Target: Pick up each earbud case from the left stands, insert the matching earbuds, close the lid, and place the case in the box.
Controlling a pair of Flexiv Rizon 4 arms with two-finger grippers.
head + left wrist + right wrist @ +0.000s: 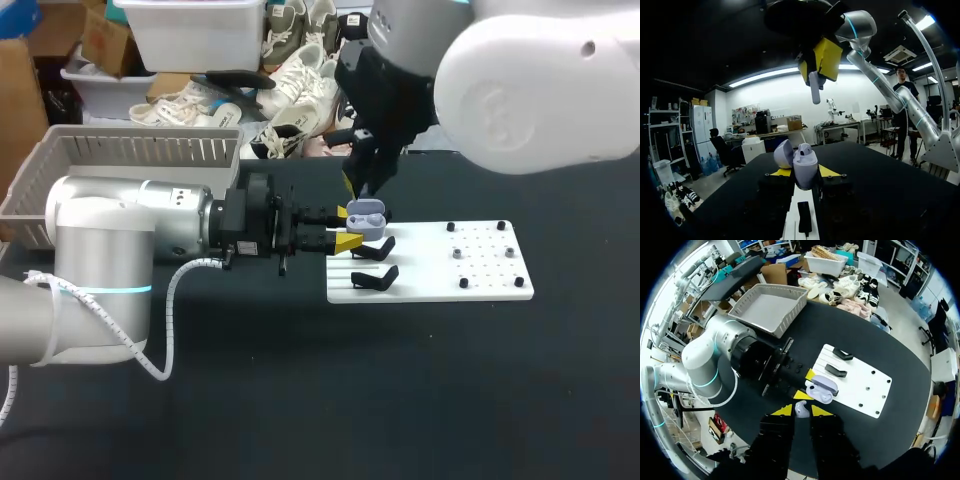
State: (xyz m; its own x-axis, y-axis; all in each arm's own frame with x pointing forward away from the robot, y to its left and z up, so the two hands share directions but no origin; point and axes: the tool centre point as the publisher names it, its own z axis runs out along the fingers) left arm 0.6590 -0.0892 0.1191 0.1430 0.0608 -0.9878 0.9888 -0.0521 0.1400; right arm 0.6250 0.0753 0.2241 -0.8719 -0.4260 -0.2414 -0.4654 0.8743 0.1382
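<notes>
An earbud case (367, 216), pale lavender with its lid (783, 153) swung open, sits between the yellow tips of my left gripper (347, 227), which is shut on it just above the white board's left end. Over the case hangs my right gripper (362, 188), shut on a small pale lavender earbud (814, 90) that points down at the open case (805, 169). In the right wrist view the earbud (801, 412) shows between the right gripper's own tips (801, 409), with the case (822, 388) below it. Two black stands (375, 278) on the board are bare.
The white board (470, 265) lies right of centre on the black table and carries several small black pegs (463, 283). A grey slatted basket (130, 160) stands at the back left, behind my left arm.
</notes>
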